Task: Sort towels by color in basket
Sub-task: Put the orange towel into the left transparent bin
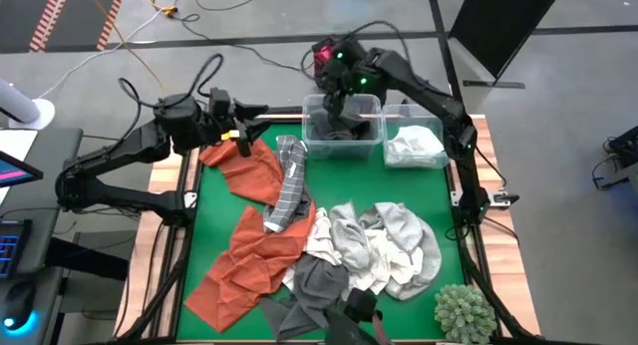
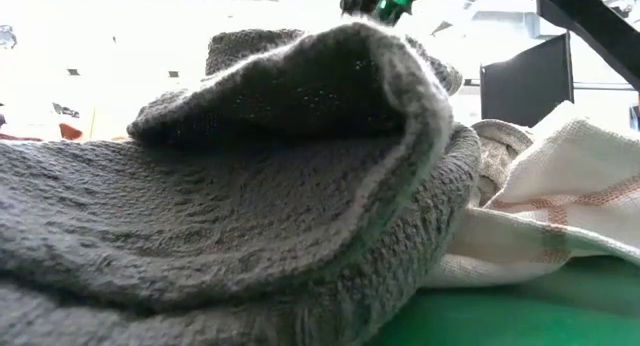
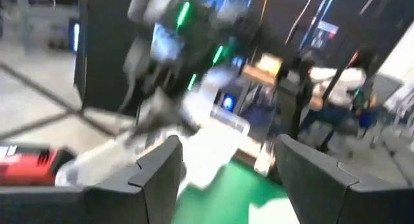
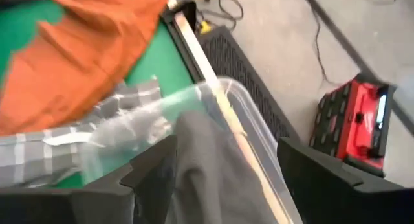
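Observation:
My right gripper (image 1: pixel 344 104) (image 4: pixel 223 185) hangs open over the left clear bin (image 1: pixel 311 136) (image 4: pixel 249 114) at the far edge. A dark grey towel (image 1: pixel 341 129) (image 4: pixel 207 166) lies in that bin, below and between the fingers. A white towel (image 1: pixel 414 146) fills the right clear bin (image 1: pixel 439 121). On the green mat lie rust-orange towels (image 1: pixel 254 171) (image 4: pixel 77 62), a grey-and-white checked towel (image 1: pixel 289 185) (image 4: pixel 71 143), a light grey and white heap (image 1: pixel 384 245) and a dark grey towel (image 1: pixel 319 283) (image 2: pixel 250 186). My left gripper (image 1: pixel 249 114) (image 3: pixel 226 179) stands open and level at the far left, holding nothing.
A green spiky plant ball (image 1: pixel 464 310) sits at the near right corner. A white cloth with orange stripes (image 2: pixel 560 206) lies beside the near dark grey towel. A red and black box (image 4: pixel 359 120) stands on the floor beyond the bins. Bare green mat (image 1: pixel 419 190) shows before the bins.

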